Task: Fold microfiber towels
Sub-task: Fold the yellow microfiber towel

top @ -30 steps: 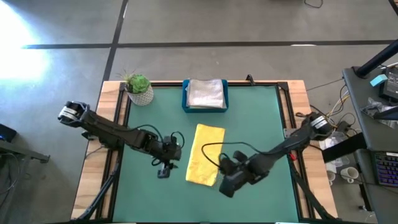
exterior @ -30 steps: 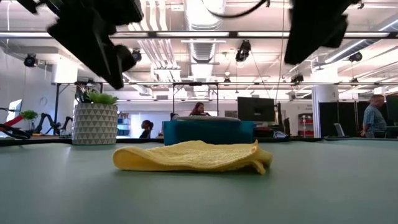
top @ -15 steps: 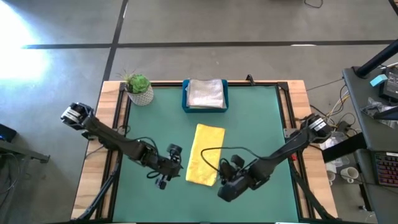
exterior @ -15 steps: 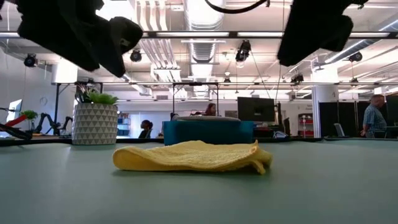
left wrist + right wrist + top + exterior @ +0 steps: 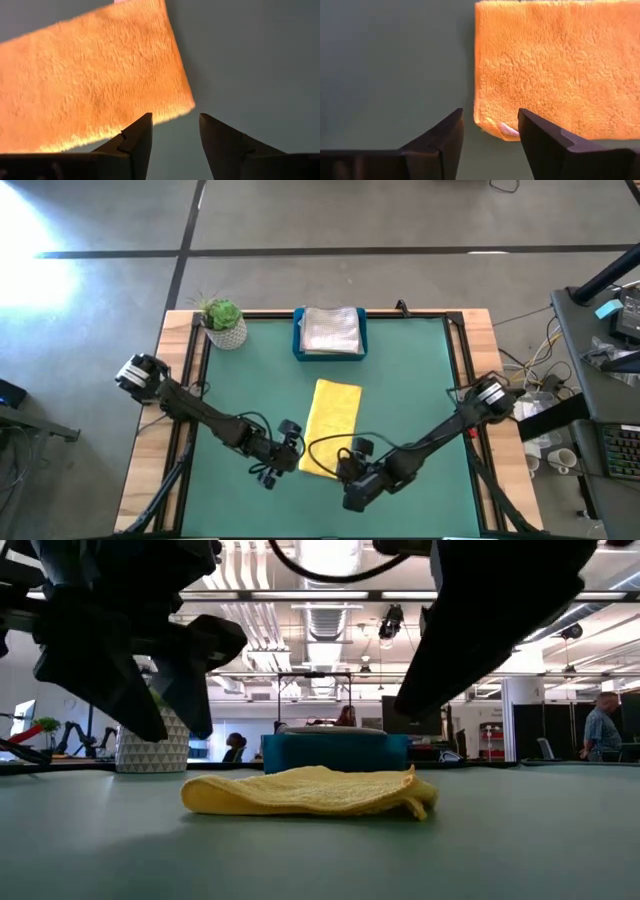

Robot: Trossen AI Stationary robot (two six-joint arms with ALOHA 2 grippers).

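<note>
A yellow microfiber towel [image 5: 331, 426] lies folded in a long strip on the green mat, running from the far side to the near side. My left gripper [image 5: 290, 463] hangs open just over its near left corner [image 5: 186, 106]. My right gripper [image 5: 352, 478] hangs open over its near right corner [image 5: 487, 125]. In the low view both grippers [image 5: 170, 720] [image 5: 420, 700] float above the mat, and the towel [image 5: 310, 792] rests flat on it. A grey towel [image 5: 331, 330] lies folded in the blue tray.
The blue tray [image 5: 298, 340] stands at the far middle of the mat and a potted plant [image 5: 223, 323] at the far left corner. Wooden rails [image 5: 180, 380] border the mat on both sides. People show in the room beyond the table [image 5: 603, 725].
Both grippers have come down and drawn in toward the near end of the yellow towel, the left one from the left and the right one from the right. The towel has stayed as it was.
</note>
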